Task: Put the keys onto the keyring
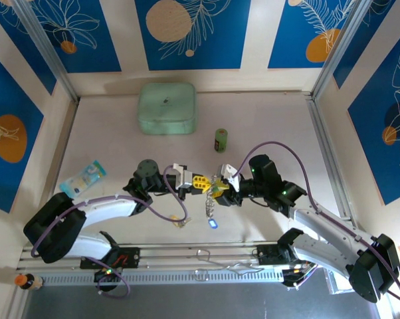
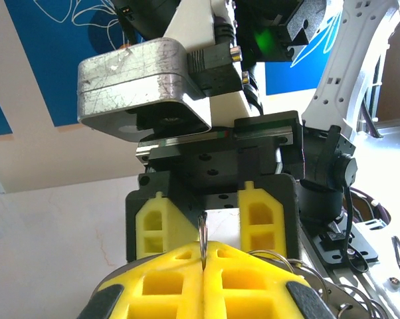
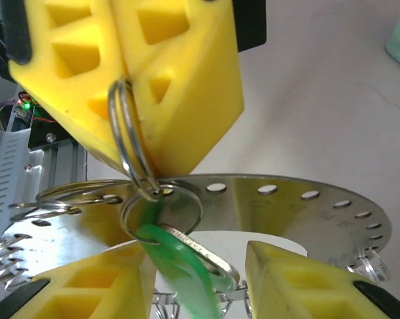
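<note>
yellow left gripper [image 2: 203, 266]: pinched tight on split ring [image 3: 128, 139]
right gripper [image 3: 199, 256]: parted around green key [image 3: 177, 266]
next: thread slowly onto keyring [image 3: 306, 206]

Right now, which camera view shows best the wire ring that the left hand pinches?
The right wrist view: the wire ring is close, both coils clear, pinched by the left hand. The left wrist view gives it edge-on, a thin sliver between that hand's fingers. In the top external view it is too small to pick out.
</note>
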Available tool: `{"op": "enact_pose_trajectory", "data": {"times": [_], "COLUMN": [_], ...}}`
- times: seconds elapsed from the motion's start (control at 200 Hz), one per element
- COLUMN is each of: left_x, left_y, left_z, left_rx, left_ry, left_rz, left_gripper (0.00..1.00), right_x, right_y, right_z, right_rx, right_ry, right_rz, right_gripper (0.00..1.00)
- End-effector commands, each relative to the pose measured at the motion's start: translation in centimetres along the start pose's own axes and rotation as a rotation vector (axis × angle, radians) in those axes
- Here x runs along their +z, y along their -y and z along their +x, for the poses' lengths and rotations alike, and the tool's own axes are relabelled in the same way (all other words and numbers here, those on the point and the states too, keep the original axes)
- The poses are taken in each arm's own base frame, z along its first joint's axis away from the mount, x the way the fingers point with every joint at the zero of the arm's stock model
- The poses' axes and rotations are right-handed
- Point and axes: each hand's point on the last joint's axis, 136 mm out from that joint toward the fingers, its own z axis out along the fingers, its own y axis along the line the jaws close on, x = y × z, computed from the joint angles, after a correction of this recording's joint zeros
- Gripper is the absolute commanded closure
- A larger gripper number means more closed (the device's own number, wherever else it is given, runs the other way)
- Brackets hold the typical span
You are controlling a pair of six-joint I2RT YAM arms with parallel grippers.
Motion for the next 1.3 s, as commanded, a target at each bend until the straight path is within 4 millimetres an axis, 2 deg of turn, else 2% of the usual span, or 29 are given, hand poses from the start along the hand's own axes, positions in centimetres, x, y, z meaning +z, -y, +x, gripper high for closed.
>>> {"op": "enact_pose_trajectory", "data": {"times": [0.0, 0.04, 0.14, 0.345, 0.45, 0.83, 1.29], "left_x": [-0.3, -0.3, -0.3, -0.5, -0.5, -0.6, -0.7], "left_y": [0.1, 0.0, -0.2, -0.9, -1.4, -1.4, -1.4], "left_z": [-1.1, -1.0, -0.7, -0.1, 0.3, 0.5, 0.2], "left_rx": [0.035, 0.037, 0.046, 0.075, 0.078, 0.093, 0.096], "left_ry": [0.038, 0.033, 0.016, -0.020, -0.053, -0.077, -0.068], "left_rz": [0.011, 0.005, -0.012, -0.062, -0.082, -0.085, -0.094], "left_gripper": [1.00, 1.00, 1.00, 1.00, 1.00, 1.00, 1.00], "right_x": [0.0, 0.0, -0.2, -0.8, -1.2, -1.6, -0.4], "right_y": [-0.7, -0.7, -0.7, -0.6, -0.3, -0.2, 0.1], "right_z": [-0.3, -0.3, -0.3, -0.4, -0.8, -2.3, 0.3], "right_rx": [-0.003, -0.003, -0.003, -0.011, -0.021, -0.067, -0.052], "right_ry": [0.020, 0.019, 0.017, 0.008, -0.001, -0.014, -0.128], "right_rz": [-0.030, -0.029, -0.024, -0.017, -0.001, -0.005, -0.010], "right_gripper": [0.71, 0.75, 0.78, 0.95, 1.00, 1.00, 1.00]}}
